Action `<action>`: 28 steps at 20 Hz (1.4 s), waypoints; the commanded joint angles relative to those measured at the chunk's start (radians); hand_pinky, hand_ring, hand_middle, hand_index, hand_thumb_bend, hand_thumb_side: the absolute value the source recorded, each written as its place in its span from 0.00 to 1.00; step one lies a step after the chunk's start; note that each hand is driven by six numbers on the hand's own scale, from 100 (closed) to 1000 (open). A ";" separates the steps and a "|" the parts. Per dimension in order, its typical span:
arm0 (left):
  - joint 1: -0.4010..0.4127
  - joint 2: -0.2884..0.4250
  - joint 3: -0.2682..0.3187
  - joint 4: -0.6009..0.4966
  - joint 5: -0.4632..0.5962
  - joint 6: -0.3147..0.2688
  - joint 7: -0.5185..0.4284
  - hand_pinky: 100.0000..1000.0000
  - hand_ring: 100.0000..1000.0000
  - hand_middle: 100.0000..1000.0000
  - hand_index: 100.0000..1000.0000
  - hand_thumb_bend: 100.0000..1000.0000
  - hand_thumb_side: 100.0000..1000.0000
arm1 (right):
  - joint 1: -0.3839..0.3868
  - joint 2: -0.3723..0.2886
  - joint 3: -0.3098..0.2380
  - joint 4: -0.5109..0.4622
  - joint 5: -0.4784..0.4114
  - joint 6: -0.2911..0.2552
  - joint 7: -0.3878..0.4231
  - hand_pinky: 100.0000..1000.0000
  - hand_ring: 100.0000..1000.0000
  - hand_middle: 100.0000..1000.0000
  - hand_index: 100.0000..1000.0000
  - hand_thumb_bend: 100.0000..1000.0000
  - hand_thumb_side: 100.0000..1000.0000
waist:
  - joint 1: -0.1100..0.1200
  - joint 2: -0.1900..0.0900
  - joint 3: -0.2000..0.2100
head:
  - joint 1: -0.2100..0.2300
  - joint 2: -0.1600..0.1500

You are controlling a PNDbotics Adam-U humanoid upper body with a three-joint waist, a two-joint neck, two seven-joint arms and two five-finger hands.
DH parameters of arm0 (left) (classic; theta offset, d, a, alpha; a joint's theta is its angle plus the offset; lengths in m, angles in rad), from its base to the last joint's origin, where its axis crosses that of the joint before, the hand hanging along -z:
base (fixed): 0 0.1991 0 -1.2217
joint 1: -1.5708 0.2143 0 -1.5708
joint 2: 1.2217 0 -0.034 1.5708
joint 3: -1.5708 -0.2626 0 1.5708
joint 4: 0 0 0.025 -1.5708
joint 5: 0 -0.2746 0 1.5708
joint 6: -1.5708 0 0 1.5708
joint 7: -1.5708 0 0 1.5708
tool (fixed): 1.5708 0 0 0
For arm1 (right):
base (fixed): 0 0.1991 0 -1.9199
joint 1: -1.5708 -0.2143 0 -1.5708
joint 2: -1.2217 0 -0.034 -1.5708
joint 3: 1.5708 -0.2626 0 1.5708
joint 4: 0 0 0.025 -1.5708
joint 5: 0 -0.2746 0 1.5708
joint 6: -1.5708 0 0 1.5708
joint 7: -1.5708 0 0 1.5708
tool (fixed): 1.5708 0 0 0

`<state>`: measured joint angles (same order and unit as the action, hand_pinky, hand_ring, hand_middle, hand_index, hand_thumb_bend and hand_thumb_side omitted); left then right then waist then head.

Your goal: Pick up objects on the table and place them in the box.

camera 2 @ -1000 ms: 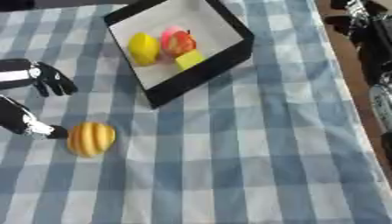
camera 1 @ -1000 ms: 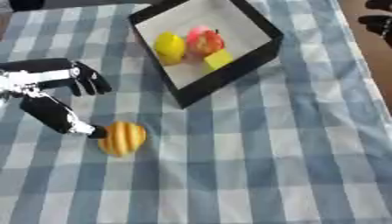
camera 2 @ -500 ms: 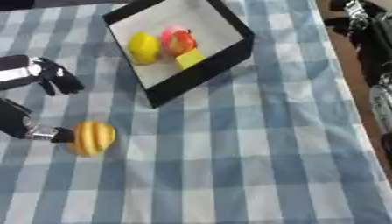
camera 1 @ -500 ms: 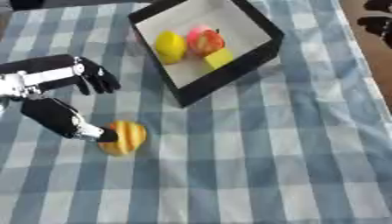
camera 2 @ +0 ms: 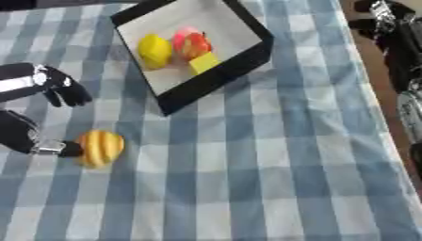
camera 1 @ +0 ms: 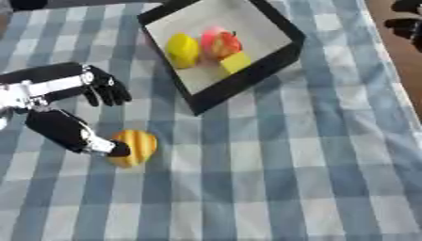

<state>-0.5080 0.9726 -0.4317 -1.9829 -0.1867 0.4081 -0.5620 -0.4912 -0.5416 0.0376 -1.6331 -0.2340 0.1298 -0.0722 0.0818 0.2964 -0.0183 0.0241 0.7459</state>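
Since a second ago my left robot hand (camera 1: 62, 110) has slid a bit nearer the box, and its thumb has come over the striped fruit. That hand comes in from the left side. Its fingers (camera 1: 107, 89) are curled and point toward the box, up above the fruit and not touching it. Its thumb tip (camera 1: 118, 149) hovers above the left side of the yellow and orange striped fruit (camera 1: 136, 148). The fingers and thumb are apart, so the hand is not closed round the fruit.

I see the fruit lying on the blue and white checked cloth (camera 1: 272, 179) that covers the bench, well apart from the box and nearer to me. The black box (camera 1: 247, 80) sits at the far side, turned at a slant, with a pale floor. Inside it are a lemon (camera 1: 183, 50), a red and yellow apple (camera 1: 221, 43) just beside the lemon, and a small yellow block (camera 1: 235, 62) just in front of the apple.

My right robot hand (camera 2: 381, 14) shows at the far right edge, off the cloth. I cannot tell how its fingers sit.
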 commanded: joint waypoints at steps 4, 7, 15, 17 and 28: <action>0.001 -0.007 -0.016 0.028 -0.105 -0.023 -0.057 0.72 0.74 0.68 0.79 0.53 0.26 | -0.009 -0.014 -0.004 -0.008 0.004 0.000 0.004 0.90 0.76 0.79 0.73 0.00 0.75 | 0.002 -0.054 -0.002 | 0.002 0.007; 0.009 -0.009 -0.027 0.052 -0.153 -0.051 -0.097 0.73 0.74 0.68 0.78 0.51 0.24 | -0.008 -0.014 -0.004 -0.008 0.004 0.000 0.005 0.90 0.76 0.79 0.73 0.00 0.75 | 0.003 -0.055 -0.003 | 0.003 0.008; 0.021 -0.053 -0.046 0.115 -0.289 -0.119 -0.159 0.73 0.74 0.68 0.78 0.47 0.14 | -0.007 -0.012 -0.004 -0.009 0.001 -0.001 0.006 0.90 0.76 0.79 0.73 0.00 0.75 | 0.000 -0.057 0.000 | 0.009 0.008; 0.017 -0.066 -0.053 0.126 -0.320 -0.136 -0.163 0.73 0.74 0.69 0.78 0.45 0.12 | -0.007 -0.011 -0.004 -0.009 0.001 0.000 0.007 0.90 0.76 0.79 0.73 0.00 0.75 | 0.000 -0.057 0.000 | 0.010 0.009; 0.018 -0.110 -0.054 0.137 -0.456 -0.197 -0.090 0.66 0.65 0.58 0.66 0.17 0.00 | -0.006 -0.010 -0.004 -0.008 0.000 0.001 0.008 0.90 0.76 0.79 0.73 0.00 0.75 | 0.001 -0.056 0.000 | 0.010 0.013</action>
<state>-0.4851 0.8431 -0.4943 -1.8376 -0.6274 0.2134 -0.6649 -0.4866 -0.5382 0.0379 -1.6306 -0.2339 0.1318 -0.0657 0.0818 0.2964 -0.0195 0.0329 0.7540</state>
